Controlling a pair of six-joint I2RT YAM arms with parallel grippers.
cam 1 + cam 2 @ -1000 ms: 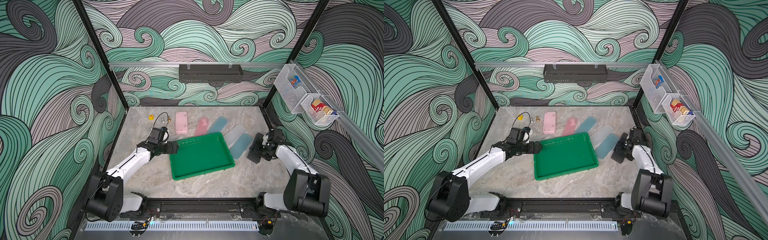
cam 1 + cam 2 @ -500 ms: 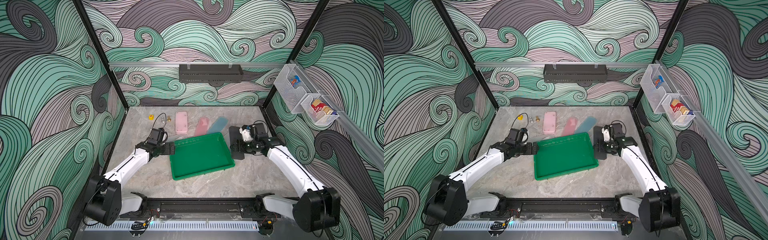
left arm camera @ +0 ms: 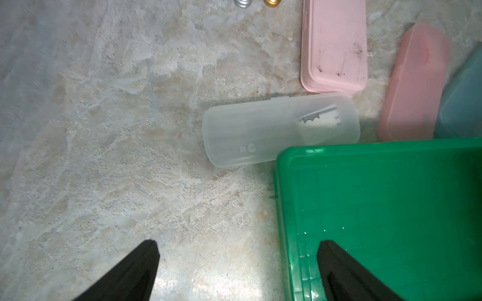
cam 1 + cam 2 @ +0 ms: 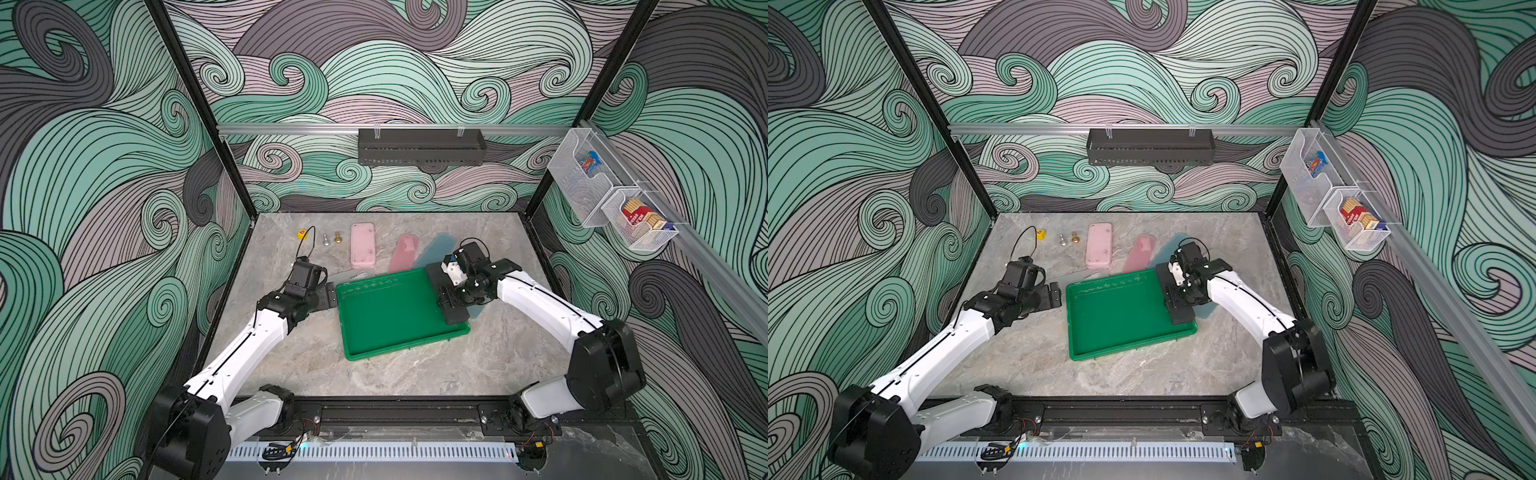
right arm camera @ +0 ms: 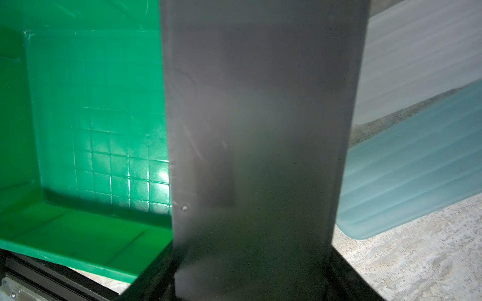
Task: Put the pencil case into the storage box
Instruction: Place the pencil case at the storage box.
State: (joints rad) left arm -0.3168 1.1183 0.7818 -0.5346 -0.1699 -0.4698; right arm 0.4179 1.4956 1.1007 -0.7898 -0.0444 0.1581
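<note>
Noting right pincer (image 4: 451,297) clamped on one dark pencil case (image 5: 260,130) over right rim of one green storage box (image 4: 395,320). Beside box, left pincer (image 4: 328,296) spread wide. Two pink cases (image 4: 363,245) (image 4: 403,253), one clear case (image 3: 280,130), lying on desk (image 4: 415,374).

Black shelf (image 4: 421,146), mesh baskets (image 4: 646,237), yellow die (image 4: 301,235)

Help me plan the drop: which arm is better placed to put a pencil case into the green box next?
Right. The right fingers are shut on the black pencil case, held over the storage box rim. The left fingers stand open and empty at the opposite rim.
</note>
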